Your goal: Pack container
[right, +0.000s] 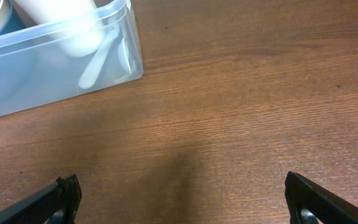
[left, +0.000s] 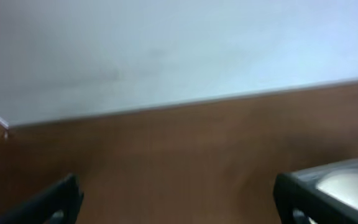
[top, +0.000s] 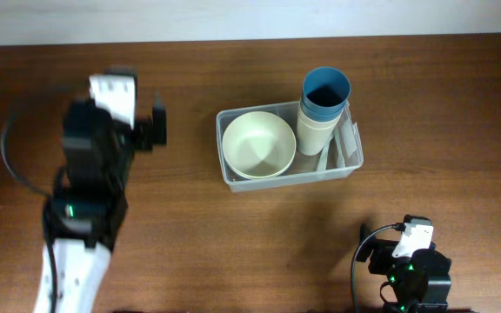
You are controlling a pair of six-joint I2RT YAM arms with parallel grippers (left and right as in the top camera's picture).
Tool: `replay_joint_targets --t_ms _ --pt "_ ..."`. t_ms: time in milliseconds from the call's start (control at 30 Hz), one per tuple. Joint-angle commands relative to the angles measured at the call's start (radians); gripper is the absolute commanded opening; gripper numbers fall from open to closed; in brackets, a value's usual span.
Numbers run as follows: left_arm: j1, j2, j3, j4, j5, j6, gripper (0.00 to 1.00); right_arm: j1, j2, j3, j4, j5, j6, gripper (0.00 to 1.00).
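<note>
The clear plastic container (top: pixel 230 176) sits at the table's middle. It holds a cream bowl (top: pixel 258 144) at its left end, a stack of cups with a blue one on top (top: pixel 325 96) at its right end, and white utensils (top: pixel 348 142). My left gripper (top: pixel 150 123) is open and empty, left of the container. Its wrist view shows bare table and the container's edge (left: pixel 347 171) at far right. My right gripper (top: pixel 411 239) is open and empty near the front edge. Its wrist view shows the container's corner (right: pixel 120 43) with a white spoon (right: pixel 98 59) inside.
A pale wall (left: pixel 166 43) rises behind the table's far edge. Brown wooden tabletop (right: pixel 229 124) lies between my right gripper and the container.
</note>
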Motion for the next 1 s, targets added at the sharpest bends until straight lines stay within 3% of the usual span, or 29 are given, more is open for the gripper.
replay_joint_targets --t_ms 0,367,567,967 --pt "0.002 -0.162 -0.184 0.061 0.011 0.031 1.00 0.010 -0.010 -0.008 0.003 -0.006 -0.007 0.99" --pt "0.002 -0.584 -0.685 0.210 0.034 0.031 1.00 0.010 -0.010 -0.008 0.003 -0.006 -0.007 0.99" --pt "0.002 -0.719 -0.883 0.320 0.037 0.031 1.00 0.010 -0.010 -0.008 0.003 -0.006 -0.007 0.99" --pt "0.002 -0.887 -0.972 0.292 0.036 0.031 1.00 0.010 -0.010 -0.008 0.003 -0.006 -0.007 0.99"
